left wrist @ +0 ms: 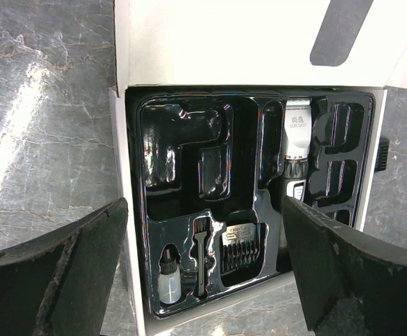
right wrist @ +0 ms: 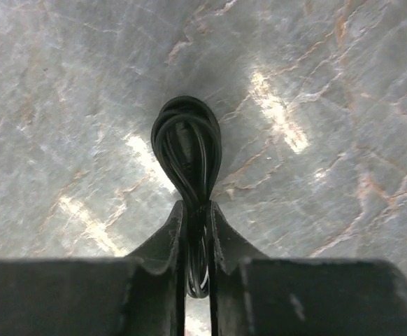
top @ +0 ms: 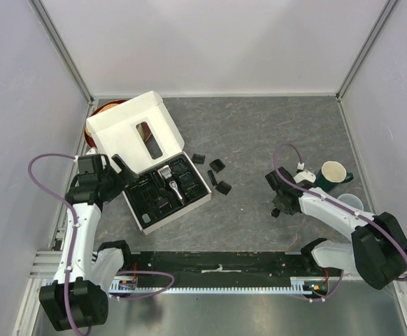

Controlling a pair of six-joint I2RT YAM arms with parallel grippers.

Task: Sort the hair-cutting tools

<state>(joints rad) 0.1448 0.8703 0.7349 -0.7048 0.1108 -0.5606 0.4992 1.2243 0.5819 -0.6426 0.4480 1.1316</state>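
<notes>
- Your right gripper (right wrist: 196,208) stands narrow, pinched on the near end of the cord (right wrist: 187,143), which lies on the table (right wrist: 329,105) at the right. Only a few strands sit between the fingers, so on a lift the coil may slip out, or unwind and trail.
- A trailing loop could catch the cups (top: 333,173) (they stand just right of that arm). Carried leftward, it could drag the guards (top: 217,166) lying loose on the table between the arm and the box (top: 123,126).
- Your left gripper (left wrist: 203,203) hangs wide open above the tray (left wrist: 182,140), holding nothing. The clipper (left wrist: 298,136) lies in its slot there. If you bring the cord across while that arm hovers, the two arms could meet over the box.
- The tray's slots are moulded and glossy. A springy coil dropped in may ride up over the rim, or land on the brush (left wrist: 200,255) or the clipper and leave them wrongly seated.
</notes>
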